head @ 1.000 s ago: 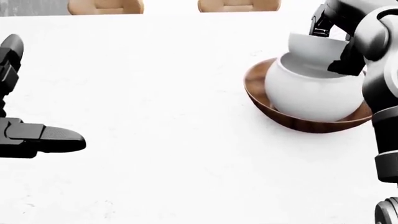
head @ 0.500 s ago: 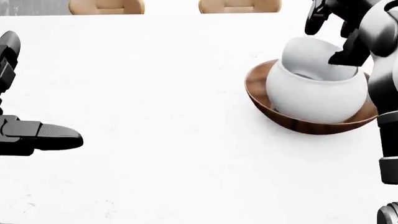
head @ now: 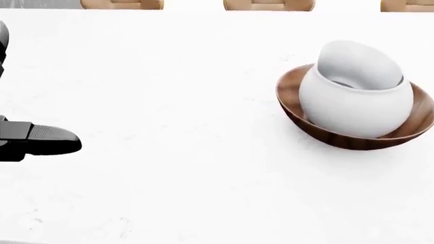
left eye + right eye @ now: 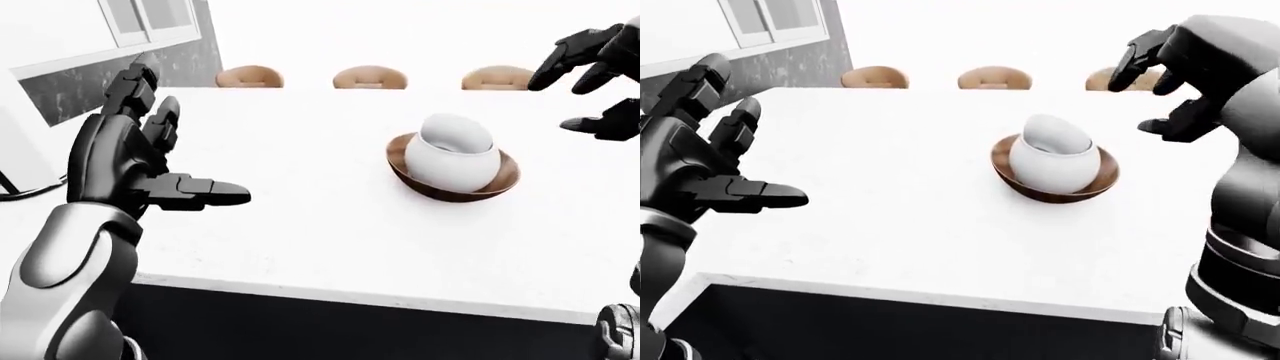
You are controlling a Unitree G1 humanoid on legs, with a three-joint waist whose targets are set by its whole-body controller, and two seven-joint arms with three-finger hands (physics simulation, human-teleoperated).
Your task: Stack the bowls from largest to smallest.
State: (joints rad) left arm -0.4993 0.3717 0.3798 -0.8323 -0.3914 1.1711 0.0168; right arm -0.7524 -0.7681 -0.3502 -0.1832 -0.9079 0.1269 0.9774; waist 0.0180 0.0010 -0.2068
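Three nested bowls [image 3: 356,96], smallest tilted, its base hidden; left hand [image 4: 130,161] and right hand [image 4: 1170,82] spread, empty.

A white surface [image 3: 169,178] carries a brown wooden bowl [image 3: 298,114] toward the head view's right, the only thing resting directly on it.

**No readable text**

No writing, label, brand, number or sign can be read in any view. The wooden bowl [image 3: 298,114], the white bowl [image 3: 352,109] in it and the small bowl [image 3: 356,63] on top are unmarked. The table [image 3: 190,101] is plain white, and the chairs [image 4: 369,77] and both hands carry no lettering.
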